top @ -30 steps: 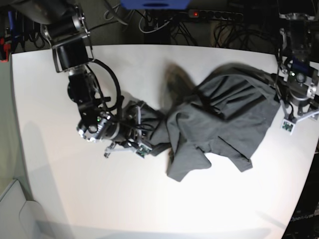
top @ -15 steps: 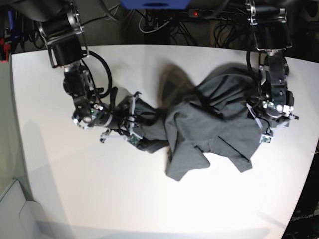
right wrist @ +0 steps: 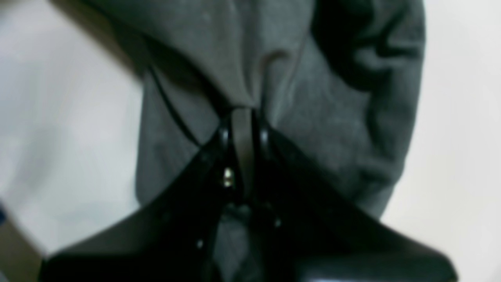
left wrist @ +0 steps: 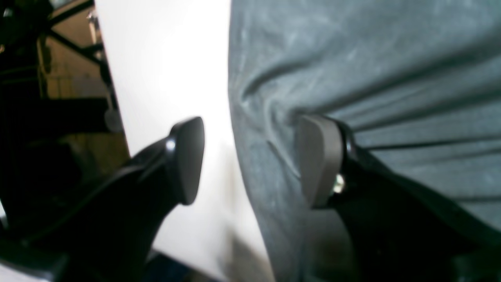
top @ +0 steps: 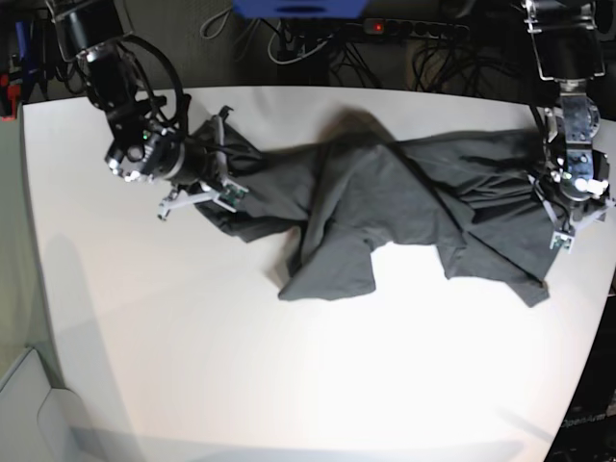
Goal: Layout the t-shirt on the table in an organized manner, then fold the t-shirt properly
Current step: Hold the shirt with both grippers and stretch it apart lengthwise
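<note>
The dark grey t-shirt (top: 404, 192) lies stretched in a long wrinkled band across the far half of the white table (top: 289, 366). At the shirt's left end in the base view, my right gripper (top: 221, 164) is shut on a bunched fold of cloth. The right wrist view shows that fold of the t-shirt (right wrist: 274, 78) pinched at the closed fingertips of the gripper (right wrist: 242, 117). At the shirt's right end my left gripper (top: 560, 231) stands open. In its wrist view the gripper (left wrist: 252, 160) straddles the edge of the t-shirt (left wrist: 372, 78), one finger (left wrist: 188, 160) over bare table and the other finger (left wrist: 317, 160) on the cloth.
A power strip (top: 414, 29) and tangled cables lie behind the table's far edge. The table's right edge (top: 602, 289) runs close to my left gripper, and dark framework (left wrist: 58, 98) shows beyond it. The near half of the table is bare white surface.
My right gripper has pulled its end of the shirt up and to the left, and my left arm has shifted right. The shirt has gone from a bunched heap to a long stretched band.
</note>
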Available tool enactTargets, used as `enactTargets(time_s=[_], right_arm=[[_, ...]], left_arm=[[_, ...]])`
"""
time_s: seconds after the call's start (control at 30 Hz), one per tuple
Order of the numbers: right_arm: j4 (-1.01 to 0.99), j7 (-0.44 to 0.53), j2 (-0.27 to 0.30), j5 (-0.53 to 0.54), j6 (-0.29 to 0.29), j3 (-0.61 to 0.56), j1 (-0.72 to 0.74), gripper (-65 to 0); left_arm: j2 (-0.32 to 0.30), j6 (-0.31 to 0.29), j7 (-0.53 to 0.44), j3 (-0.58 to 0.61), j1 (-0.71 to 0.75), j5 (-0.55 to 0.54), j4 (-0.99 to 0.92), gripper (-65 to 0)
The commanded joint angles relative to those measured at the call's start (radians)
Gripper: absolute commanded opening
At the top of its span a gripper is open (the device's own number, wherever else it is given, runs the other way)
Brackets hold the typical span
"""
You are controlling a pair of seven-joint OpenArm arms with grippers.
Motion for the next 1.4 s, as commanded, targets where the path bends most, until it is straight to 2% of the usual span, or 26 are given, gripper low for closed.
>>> enactTargets(time_s=[0.0,0.17,0.27,0.4,0.63,0.77,1.0,1.13,1.2,1.37], right_arm=[[0.05,-0.006,0.017,0.0,0.005,0.004,-0.008,-64.7],[0.23,-0.006,0.03,0.0,0.005,0.015,-0.054,-64.7],[0.319,-0.006,0.023,0.0,0.005,0.038,-0.052,-64.7],[0.336,-0.006,-0.052,0.0,0.005,0.071,-0.028,-64.6],[0.138,-0.008,-0.171,0.002,0.005,0.033,0.084,-64.5],[-0.026,-0.008,-0.192,0.002,0.005,0.033,0.17,-64.5],[-0.036,-0.008,-0.189,0.002,0.005,0.031,0.153,-64.5],[-0.036,-0.008,-0.188,0.0,0.005,0.033,0.097,-64.5],[-0.045,0.0,-0.169,0.0,0.005,0.034,0.075,-64.5],[-0.155,0.003,-0.165,0.0,0.005,0.056,0.104,-64.7]], left_arm=[[-0.013,-0.014,0.061,-0.03,0.022,0.013,0.027,-27.4],[-0.01,-0.018,0.066,-0.083,0.04,0.015,0.159,-27.2],[-0.007,-0.02,0.118,-0.083,0.033,0.015,0.206,-27.1],[0.009,-0.02,0.137,-0.062,0.03,0.01,0.26,-27.1],[0.026,-0.012,0.133,0.033,0.036,0.015,0.292,-27.1],[0.042,-0.012,0.135,0.038,0.037,0.015,0.243,-27.2],[0.101,-0.012,0.143,0.009,0.1,0.017,0.229,-27.2],[0.104,-0.011,0.143,0.007,0.12,0.017,0.229,-27.3],[0.105,-0.011,0.143,0.001,0.125,0.017,0.213,-27.4],[0.102,-0.011,0.13,-0.013,0.12,0.015,0.156,-27.4]])
